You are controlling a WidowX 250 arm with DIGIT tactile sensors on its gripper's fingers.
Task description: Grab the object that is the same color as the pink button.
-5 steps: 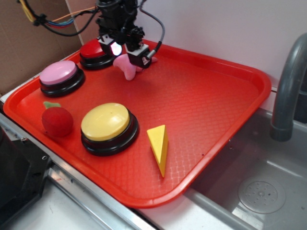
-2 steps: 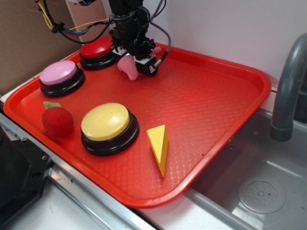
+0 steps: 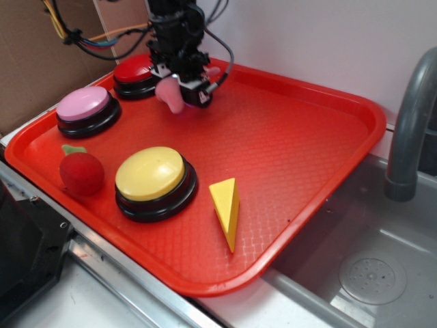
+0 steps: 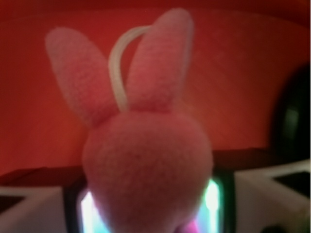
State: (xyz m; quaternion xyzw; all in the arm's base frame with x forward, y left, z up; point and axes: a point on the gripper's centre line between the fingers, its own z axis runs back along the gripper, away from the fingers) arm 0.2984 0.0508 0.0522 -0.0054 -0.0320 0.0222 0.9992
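Note:
The object, a small pink plush rabbit (image 3: 171,93), hangs between my gripper's (image 3: 179,87) jaws at the back left of the red tray (image 3: 293,143), lifted just off it. In the wrist view the plush rabbit (image 4: 146,160) fills the frame, its two ears and a white loop pointing away, my gripper (image 4: 148,204) shut on its body. The pink button (image 3: 85,106) with its black base sits to the left on the tray, apart from the gripper.
A red button (image 3: 135,74) sits just behind and left of the gripper. A yellow button (image 3: 151,176), a red plush strawberry (image 3: 81,171) and a yellow cheese wedge (image 3: 227,205) lie toward the tray's front. A grey faucet (image 3: 410,123) and sink (image 3: 362,273) are at the right.
The gripper has come down to the pink plush and closed on it.

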